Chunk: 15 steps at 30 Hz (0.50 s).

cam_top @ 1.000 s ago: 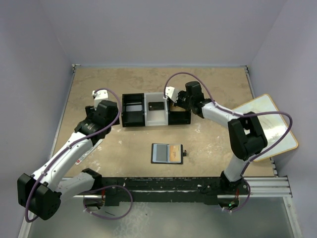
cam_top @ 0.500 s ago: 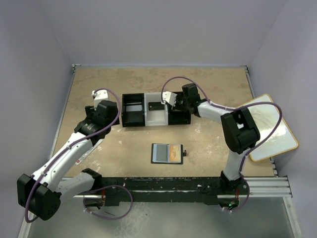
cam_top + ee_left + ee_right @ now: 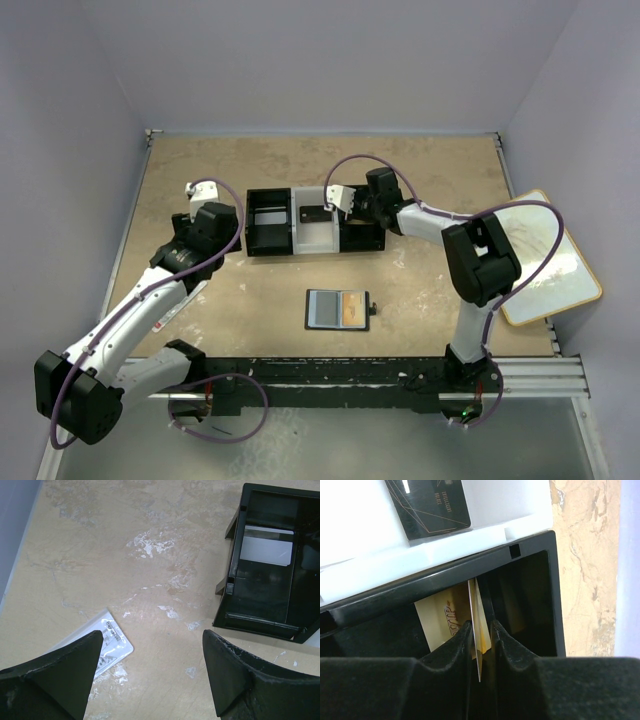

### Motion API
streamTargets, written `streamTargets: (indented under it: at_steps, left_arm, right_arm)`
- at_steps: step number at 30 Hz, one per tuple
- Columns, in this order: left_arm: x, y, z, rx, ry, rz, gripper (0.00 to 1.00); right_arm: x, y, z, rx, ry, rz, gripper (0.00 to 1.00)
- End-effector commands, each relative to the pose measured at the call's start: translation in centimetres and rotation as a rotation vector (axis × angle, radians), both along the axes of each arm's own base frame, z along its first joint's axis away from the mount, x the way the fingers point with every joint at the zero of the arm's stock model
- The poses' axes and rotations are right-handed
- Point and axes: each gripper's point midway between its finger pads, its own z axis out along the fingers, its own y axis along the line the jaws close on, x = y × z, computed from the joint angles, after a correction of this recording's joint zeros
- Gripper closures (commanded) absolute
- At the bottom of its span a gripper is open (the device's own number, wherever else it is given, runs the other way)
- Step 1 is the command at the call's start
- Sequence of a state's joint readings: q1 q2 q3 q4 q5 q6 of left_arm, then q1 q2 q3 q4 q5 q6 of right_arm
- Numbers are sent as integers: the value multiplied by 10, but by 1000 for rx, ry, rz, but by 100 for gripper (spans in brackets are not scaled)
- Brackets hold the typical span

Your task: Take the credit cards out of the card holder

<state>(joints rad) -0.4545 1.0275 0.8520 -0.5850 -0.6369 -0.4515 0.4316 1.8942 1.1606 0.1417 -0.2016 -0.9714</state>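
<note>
Swinging its elbow inward, the right gripper (image 3: 481,640) has settled over the tray's (image 3: 268,247) three-o'clock compartment, pinching a gold card (image 3: 475,612) edge-down, likely ready to release. Meanwhile the left gripper (image 3: 150,677) gapes wide. At six o'clock, the card holder (image 3: 325,309) lies open with another gold-tan card (image 3: 352,310) inside.

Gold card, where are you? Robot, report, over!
Right gripper shut on gold card, at black end compartment of tray. Left gripper open above table. Card holder lies open, orange card showing inside.
</note>
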Motion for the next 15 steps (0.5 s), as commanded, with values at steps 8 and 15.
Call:
streamTargets:
  at_steps: [8,15]
  left_arm:
    - [5,1,6,10,-27,3,21]
    - [6,0,5,9,-23,1,21]
  right_arm:
    - [-8,4,7,13,21,36,72]
    - [-12,0,27,27,5,18,60]
